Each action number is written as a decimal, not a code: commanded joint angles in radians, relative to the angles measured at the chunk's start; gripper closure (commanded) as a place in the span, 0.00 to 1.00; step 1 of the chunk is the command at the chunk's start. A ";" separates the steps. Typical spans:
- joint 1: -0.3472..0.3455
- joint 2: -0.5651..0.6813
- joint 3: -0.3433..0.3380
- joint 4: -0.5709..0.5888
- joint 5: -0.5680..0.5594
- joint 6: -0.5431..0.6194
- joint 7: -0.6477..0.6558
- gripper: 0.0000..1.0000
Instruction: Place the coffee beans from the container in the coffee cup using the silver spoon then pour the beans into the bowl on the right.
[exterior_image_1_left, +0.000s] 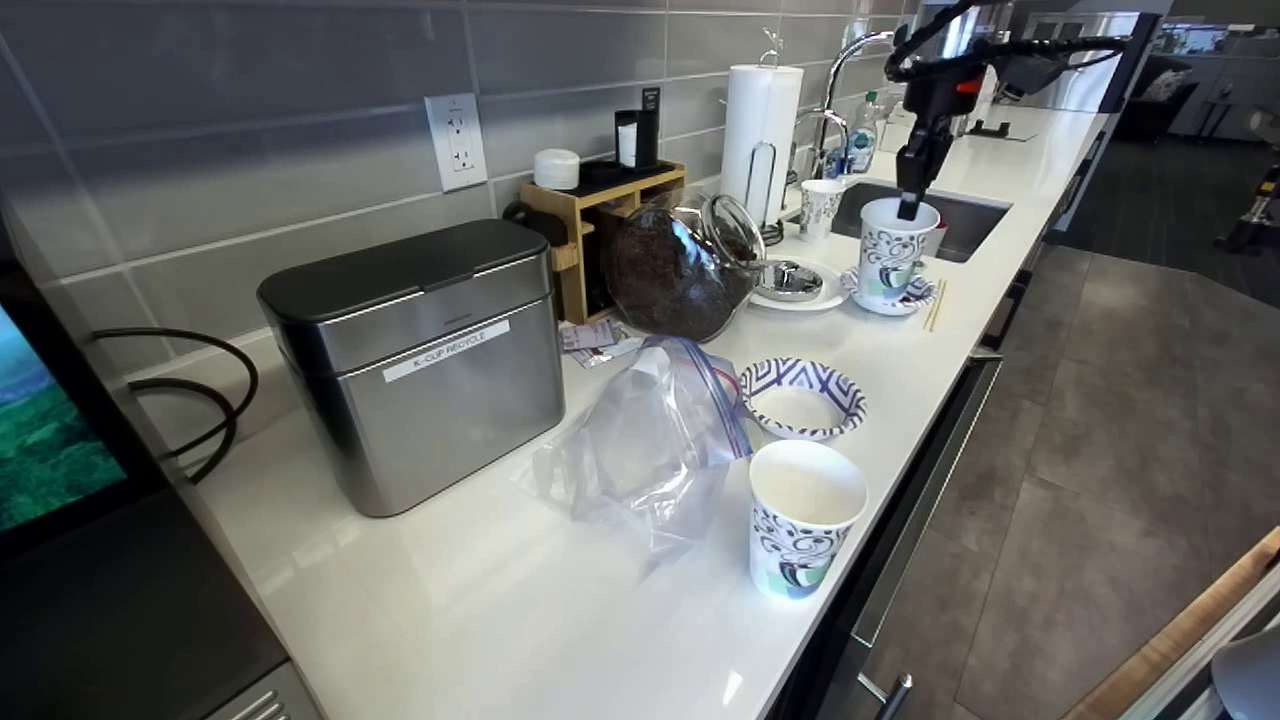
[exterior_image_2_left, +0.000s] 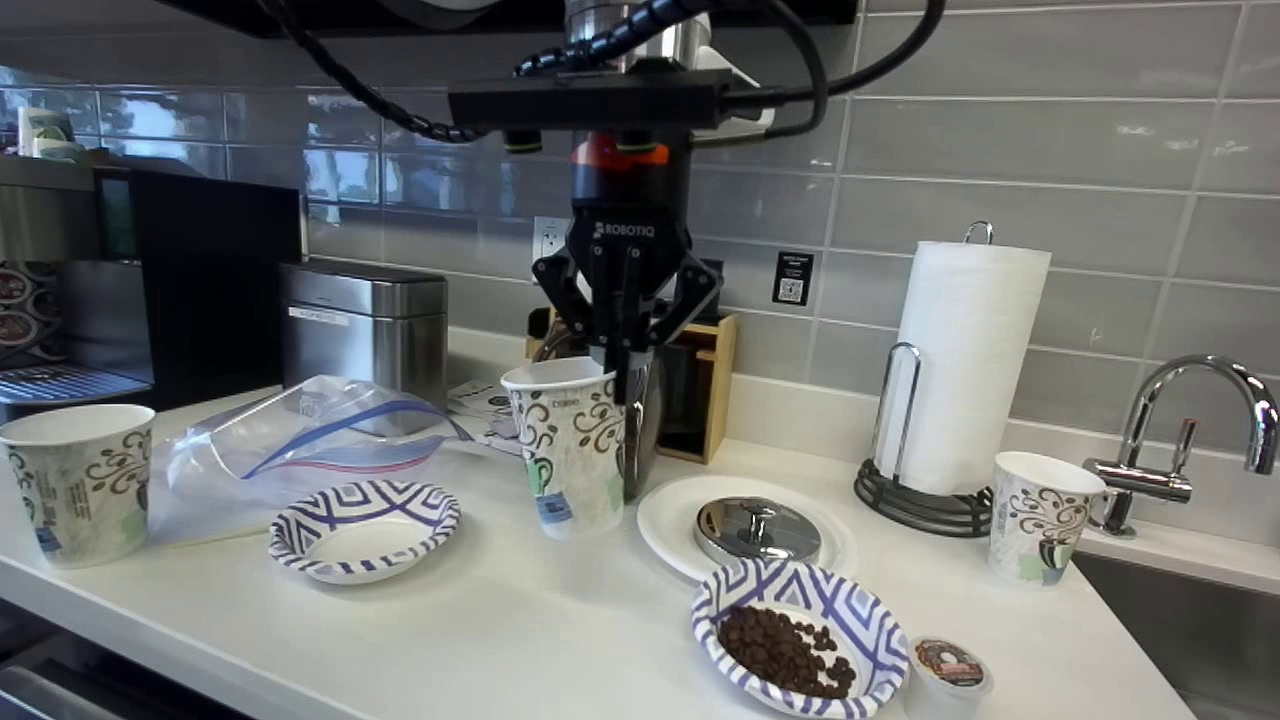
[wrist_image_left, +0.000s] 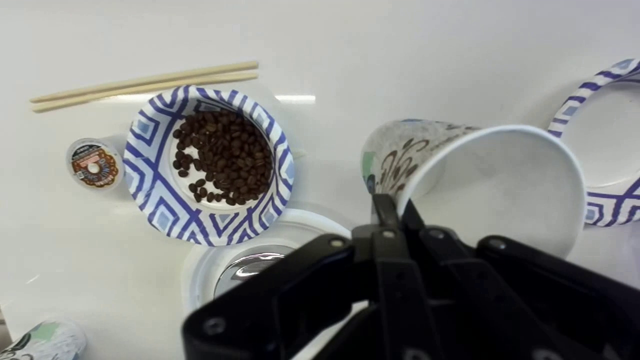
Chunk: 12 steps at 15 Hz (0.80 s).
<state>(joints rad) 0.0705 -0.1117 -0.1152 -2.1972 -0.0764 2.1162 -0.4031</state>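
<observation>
My gripper (wrist_image_left: 398, 207) is shut on the rim of the coffee cup (wrist_image_left: 425, 150), a white paper cup with dark swirls, one finger inside the wall and one outside. In an exterior view the coffee cup (exterior_image_2_left: 568, 450) leans slightly and seems to hang just above the counter. Its inside looks white. Coffee beans (exterior_image_2_left: 770, 650) lie in the patterned bowl on the right (exterior_image_2_left: 875, 635); the wrist view has that bowl (wrist_image_left: 150, 187) left of the held cup. The container (exterior_image_1_left: 670, 270), a tilted glass jar with dark contents, rests by the wall. The silver spoon is out of view.
Beside the held cup is another patterned bowl (exterior_image_2_left: 365, 575). A white plate (exterior_image_2_left: 670, 500) carries a silver lid (exterior_image_2_left: 755, 530). Similar cups stand near the front edge (exterior_image_1_left: 805, 520) and by the sink (exterior_image_2_left: 1040, 515). Chopsticks (wrist_image_left: 145, 86), a pod (exterior_image_2_left: 945, 670) and a plastic bag (exterior_image_1_left: 650, 440) also lie around.
</observation>
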 joint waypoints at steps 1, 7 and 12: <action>-0.022 0.015 0.029 -0.022 0.052 0.024 -0.046 0.99; -0.030 0.047 0.042 -0.047 0.094 0.051 -0.100 0.99; -0.042 0.088 0.048 -0.063 0.094 0.078 -0.120 0.99</action>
<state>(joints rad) 0.0507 -0.0444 -0.0857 -2.2396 -0.0112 2.1588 -0.4852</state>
